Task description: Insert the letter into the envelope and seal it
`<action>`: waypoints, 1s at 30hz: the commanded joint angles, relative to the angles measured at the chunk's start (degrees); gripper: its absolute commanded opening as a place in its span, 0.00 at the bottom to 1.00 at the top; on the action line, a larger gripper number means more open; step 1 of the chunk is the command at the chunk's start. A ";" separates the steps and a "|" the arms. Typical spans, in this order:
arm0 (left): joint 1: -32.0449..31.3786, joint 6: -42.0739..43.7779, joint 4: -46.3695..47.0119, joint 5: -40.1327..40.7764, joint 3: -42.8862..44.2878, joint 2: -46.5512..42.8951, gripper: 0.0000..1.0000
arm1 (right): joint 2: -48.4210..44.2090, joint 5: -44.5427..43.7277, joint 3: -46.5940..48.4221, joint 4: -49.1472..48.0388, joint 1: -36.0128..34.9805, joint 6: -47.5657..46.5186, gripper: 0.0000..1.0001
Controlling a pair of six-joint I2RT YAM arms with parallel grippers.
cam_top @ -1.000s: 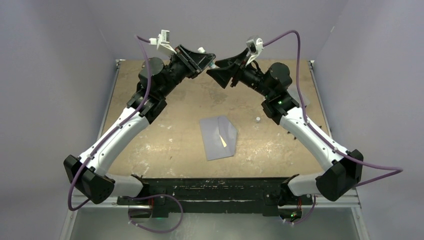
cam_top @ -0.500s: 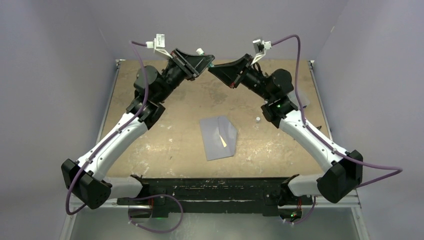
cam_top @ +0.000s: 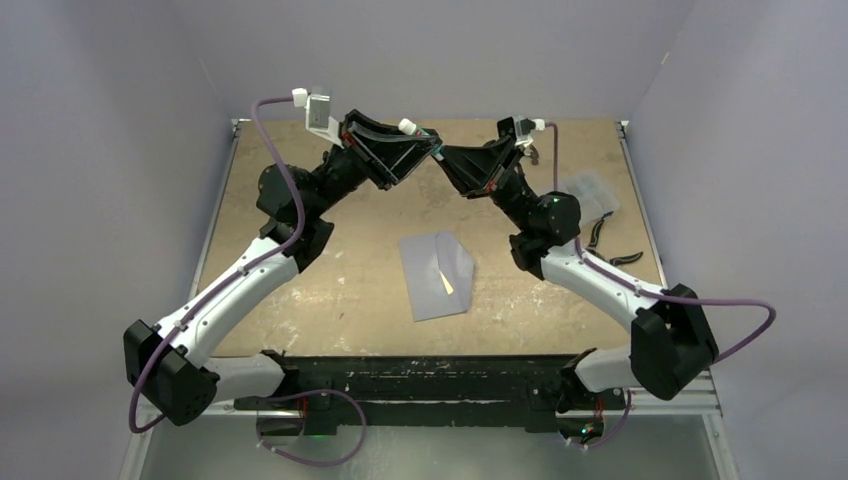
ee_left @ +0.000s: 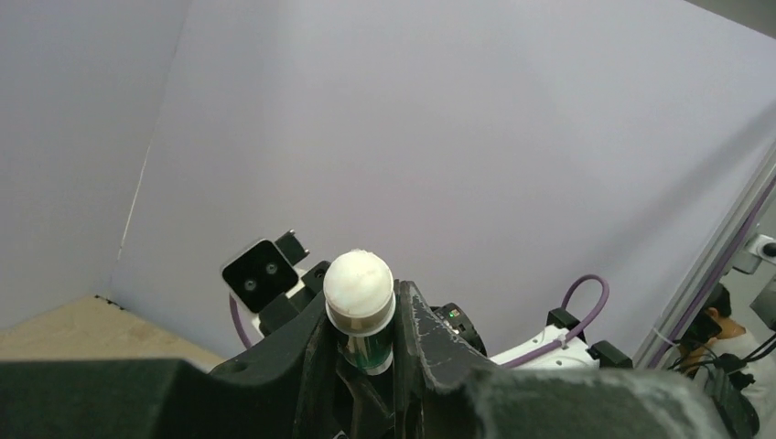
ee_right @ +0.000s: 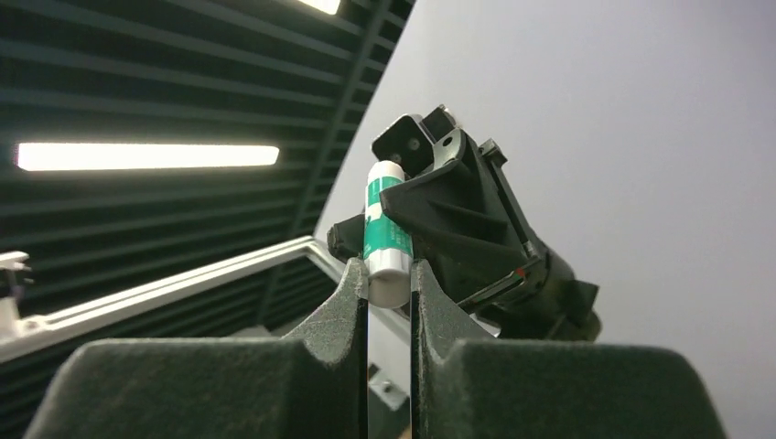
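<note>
The grey-blue envelope [cam_top: 437,278] lies flat at the table's middle. A thin cream sliver of the letter [cam_top: 446,281] shows at its opening; the rest is hidden inside. Both grippers are raised high over the far part of the table, tip to tip. My left gripper [cam_top: 428,150] [ee_left: 361,320] is shut on the green body of a glue stick [ee_left: 359,291], whose white domed end points up. My right gripper [cam_top: 447,156] [ee_right: 389,274] is nearly shut, its tips at the other white end of the same glue stick [ee_right: 385,229].
A clear plastic bag [cam_top: 585,188] lies at the far right of the table. Beside it are dark curved tools [cam_top: 612,248]. The cardboard-coloured table [cam_top: 300,290] ends in a metal rail on each side. Lavender walls close the back and sides.
My right arm turned close by the left one and its gripper closed at the glue stick's free end. The left gripper shifted up and toward the near side, still holding the stick. The envelope has not moved.
</note>
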State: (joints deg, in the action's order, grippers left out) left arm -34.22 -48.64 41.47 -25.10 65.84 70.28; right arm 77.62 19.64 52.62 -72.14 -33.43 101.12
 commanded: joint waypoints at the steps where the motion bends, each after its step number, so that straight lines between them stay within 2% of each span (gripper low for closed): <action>1: 1.92 3.04 7.41 -0.20 0.66 -1.15 0.00 | 0.98 -11.08 -1.42 -24.27 2.55 13.88 0.09; 3: 1.90 2.56 3.94 2.64 1.34 -1.51 0.00 | -0.07 -4.78 -2.76 -22.01 3.02 5.32 0.50; 4: 1.88 2.19 2.31 4.06 1.72 -1.62 0.00 | -1.28 -1.63 -3.08 -17.94 3.02 -0.97 0.63; 5: 1.92 1.54 0.72 4.96 2.07 -1.71 0.00 | -2.53 1.89 -2.94 -13.26 3.02 -7.51 0.70; 7: 1.87 0.29 -4.17 7.15 3.46 -1.79 0.00 | -6.11 7.82 -1.73 -0.45 2.97 -24.60 0.77; 9: 1.88 -0.61 -9.27 8.98 5.12 -1.70 0.00 | -9.57 8.93 -1.00 11.85 2.87 -39.72 0.79; 12: 1.87 -2.30 -15.22 8.49 8.34 -0.52 0.00 | -11.80 10.41 2.63 23.20 2.85 -56.90 0.79; 16: 1.92 -4.92 -19.81 6.59 11.23 0.87 0.00 | -10.50 8.51 11.69 41.51 2.77 -73.54 0.80; 21: 1.90 -5.86 -21.66 5.78 13.37 1.48 0.00 | -8.73 5.01 17.15 45.08 2.76 -78.97 0.80; 24: 1.88 -6.43 -20.69 4.74 13.13 1.62 0.00 | -6.72 7.11 19.01 42.44 2.80 -77.01 0.78; 28: 1.88 -6.67 -19.65 4.17 12.65 1.80 0.00 | -4.17 10.35 20.82 38.82 2.76 -73.67 0.69; 30: 1.94 -6.20 -19.50 4.31 12.40 1.57 0.00 | -3.21 12.14 22.06 38.73 2.77 -73.00 0.60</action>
State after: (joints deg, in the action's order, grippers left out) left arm -32.51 -54.24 20.29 -19.46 76.82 72.27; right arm 73.34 28.29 70.81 -31.44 -30.48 28.03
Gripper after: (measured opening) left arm 0.216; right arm 0.671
